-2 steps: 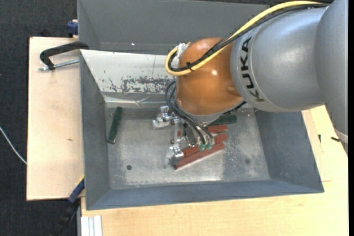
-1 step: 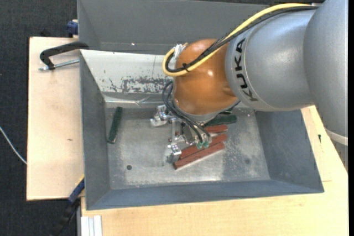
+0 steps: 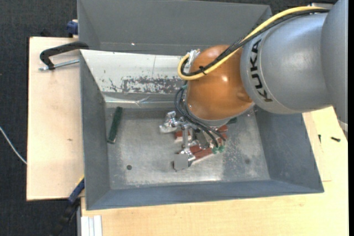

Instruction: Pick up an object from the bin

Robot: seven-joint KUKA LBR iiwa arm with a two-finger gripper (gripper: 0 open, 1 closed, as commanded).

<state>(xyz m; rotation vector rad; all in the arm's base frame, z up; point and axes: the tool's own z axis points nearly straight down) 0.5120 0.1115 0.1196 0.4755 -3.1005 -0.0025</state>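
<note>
Near the middle of the bin [image 3: 166,25] floor, under the arm's orange wrist cover, the claw [image 3: 187,153] hangs low over a reddish-brown thing [image 3: 208,153] that lies flat on the metal, with a small green bit [image 3: 219,146] touching its right end. Whether the claw is open or closed cannot be told, because the wrist and its cables hide it. The reddish thing is partly covered. From what shows it looks small, thin and rigid, so probably light and unlikely to squash. It also lies close to the floor, so it could slide on the smooth metal if nudged from one side. The safest hold would be across its narrow width, near the middle, clear of the green bit. By count there is one reddish thing and one green bit beside it. One long dark green stick [image 3: 114,124] lies well apart by the left wall. One tiny dark speck [image 3: 129,167] sits on the bare floor. One small grey square piece [image 3: 180,164] lies just beside the claw, and it may belong to the claw itself.
</note>
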